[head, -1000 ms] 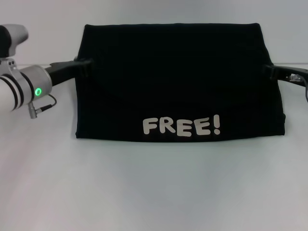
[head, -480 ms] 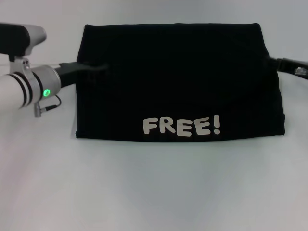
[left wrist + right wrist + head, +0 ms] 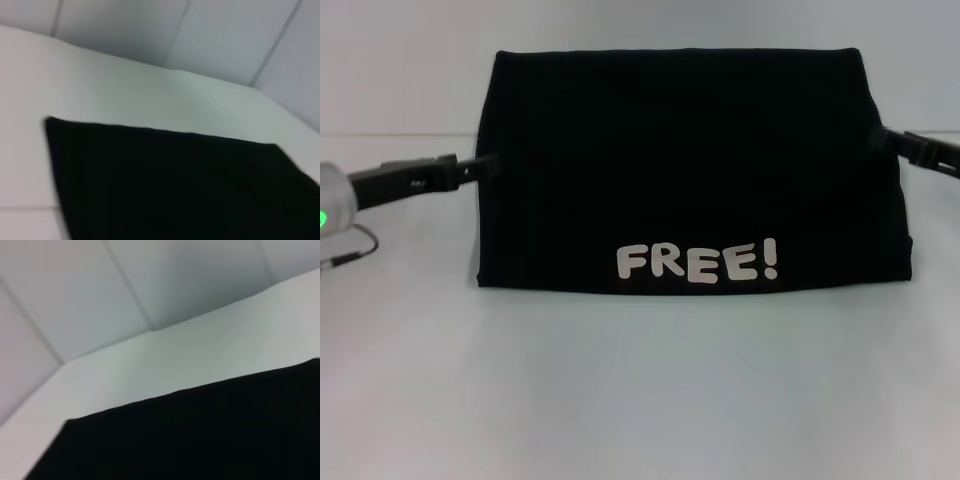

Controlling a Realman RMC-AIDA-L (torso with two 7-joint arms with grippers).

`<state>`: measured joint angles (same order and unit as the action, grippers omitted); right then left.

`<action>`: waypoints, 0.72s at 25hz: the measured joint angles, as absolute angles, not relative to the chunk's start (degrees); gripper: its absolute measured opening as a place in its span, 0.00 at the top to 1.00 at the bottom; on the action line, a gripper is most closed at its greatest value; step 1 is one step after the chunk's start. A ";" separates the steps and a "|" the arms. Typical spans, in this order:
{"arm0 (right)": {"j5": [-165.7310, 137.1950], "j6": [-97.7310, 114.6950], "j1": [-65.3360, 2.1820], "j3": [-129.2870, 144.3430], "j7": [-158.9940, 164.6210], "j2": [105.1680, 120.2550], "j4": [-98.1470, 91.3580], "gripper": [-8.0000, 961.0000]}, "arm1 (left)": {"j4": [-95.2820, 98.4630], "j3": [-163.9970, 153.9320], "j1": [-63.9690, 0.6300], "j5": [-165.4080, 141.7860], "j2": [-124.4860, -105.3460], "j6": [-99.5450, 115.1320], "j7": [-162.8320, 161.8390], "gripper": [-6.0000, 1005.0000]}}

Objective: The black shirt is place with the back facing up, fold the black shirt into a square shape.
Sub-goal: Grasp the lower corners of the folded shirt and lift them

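Note:
The black shirt point(image 3: 690, 170) lies folded into a wide flat block on the white table, with its white "FREE!" lettering point(image 3: 697, 262) facing up along the near edge. My left gripper point(image 3: 485, 166) is at the shirt's left edge, about halfway along it. My right gripper point(image 3: 882, 141) is at the shirt's right edge, a little farther back. The left wrist view shows the shirt point(image 3: 175, 185) as a smooth black sheet with both far corners. The right wrist view shows the shirt point(image 3: 200, 435) the same way.
The white table point(image 3: 640, 390) stretches bare in front of the shirt and on both sides. My left arm's silver wrist with a green light point(image 3: 326, 212) is at the left border. A pale wall point(image 3: 200, 35) stands behind the table.
My left gripper has moved a little nearer to me along the shirt's left edge. My right gripper has shifted slightly at the right edge. The shirt has not moved.

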<state>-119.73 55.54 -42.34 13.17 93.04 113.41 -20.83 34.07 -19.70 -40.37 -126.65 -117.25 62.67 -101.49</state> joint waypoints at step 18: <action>-120.02 70.90 -35.76 16.43 95.16 112.82 -22.06 0.36 | 35.40 -24.70 -33.18 -132.32 -119.61 66.55 -102.61 0.25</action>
<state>-120.02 70.90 -35.76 16.43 95.16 112.82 -22.06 35.40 -24.70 -33.18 -132.32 -119.61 66.55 -102.61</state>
